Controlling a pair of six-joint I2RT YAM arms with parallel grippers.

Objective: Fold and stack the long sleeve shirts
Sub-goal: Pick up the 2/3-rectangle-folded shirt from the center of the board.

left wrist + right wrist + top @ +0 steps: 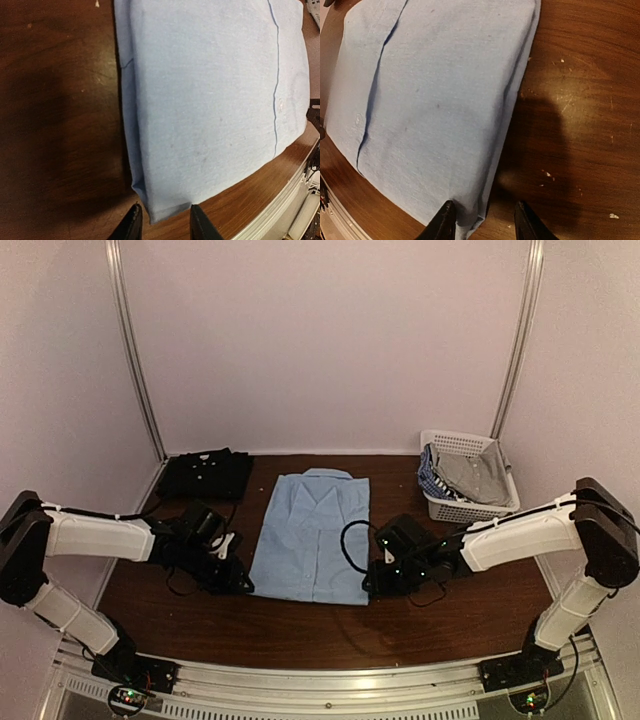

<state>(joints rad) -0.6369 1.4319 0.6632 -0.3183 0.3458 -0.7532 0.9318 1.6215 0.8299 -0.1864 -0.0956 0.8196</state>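
The light blue long sleeve shirt (310,535) lies flat mid-table, collar toward the back and sides folded in. A black shirt (205,473) sits folded at the back left. My left gripper (238,583) is at the blue shirt's near-left corner. In the left wrist view that gripper (165,226) is open, and the corner of the shirt (210,100) lies between the fingers (132,224) unpinched. My right gripper (372,583) is at the near-right corner. In the right wrist view it (485,226) stands open, the hem of the shirt (440,100) beside its left finger (445,222).
A white lattice basket (440,440) holding grey and checked clothes (470,475) stands at the back right. The table's front edge with its metal rail (285,197) runs a short way in front of both grippers. White walls and poles (135,350) close in the back.
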